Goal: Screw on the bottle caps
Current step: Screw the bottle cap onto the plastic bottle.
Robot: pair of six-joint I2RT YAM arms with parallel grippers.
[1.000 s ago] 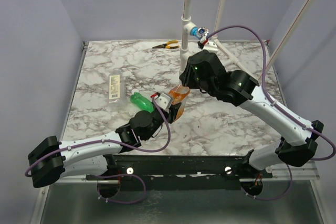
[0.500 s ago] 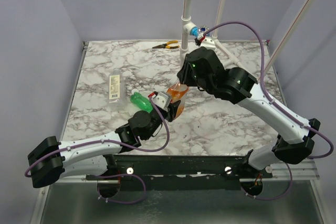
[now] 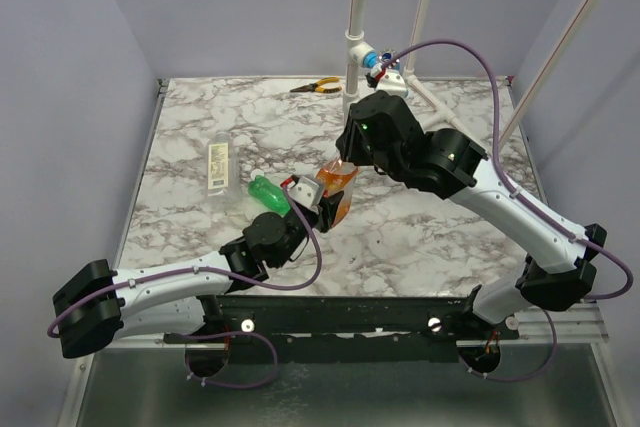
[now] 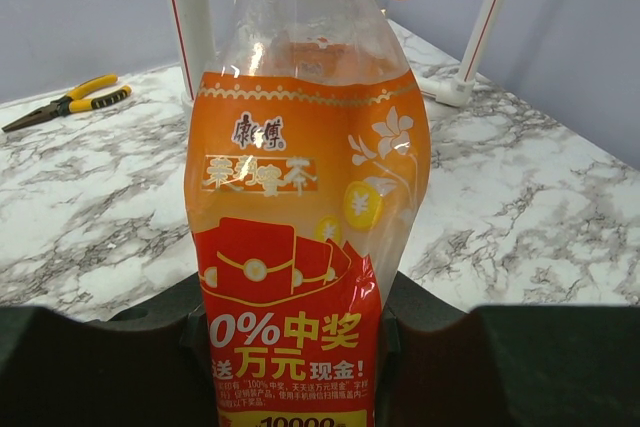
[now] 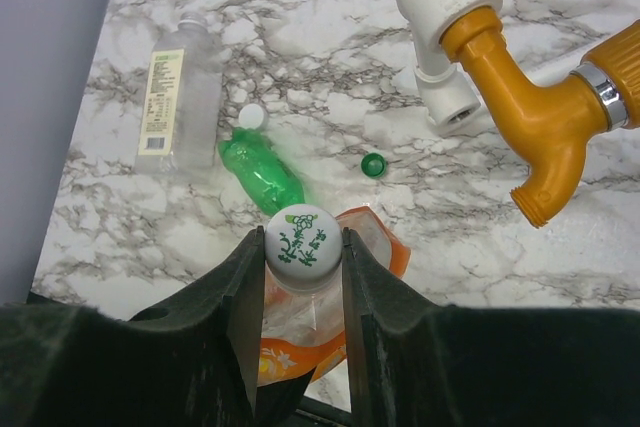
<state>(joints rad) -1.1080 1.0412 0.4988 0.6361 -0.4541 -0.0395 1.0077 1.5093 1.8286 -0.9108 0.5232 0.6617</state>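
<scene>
The left end effector (image 4: 290,352) is clamped around the lower body of the orange bottle (image 4: 300,237) and holds it upright over the marble counter (image 3: 200,122). Its dark fingers (image 4: 400,312) press in on both sides of the printed label.

Coming down from above, the right end effector (image 5: 303,269) has its two jaws drawn in against the bottle's cap (image 5: 302,241), one on each side. This cap is white with a green printed pattern and sits on top of the bottle's neck. How far it is threaded on cannot be told.

To the left of the held bottle, the slim green bottle (image 5: 262,169) lies on its side on the counter. A small white cap (image 5: 252,116) is at its neck end, either on it or only touching it. The dark green cap (image 5: 373,164) lies loose on the marble just to the right of that bottle, apart from it.

Further left, the clear labelled bottle (image 5: 178,97) lies flat near the counter's edge. The white pipe frame (image 3: 357,37) with its orange tap (image 5: 540,127) stands at the back, and yellow-handled pliers (image 3: 315,87) lie near its foot.
</scene>
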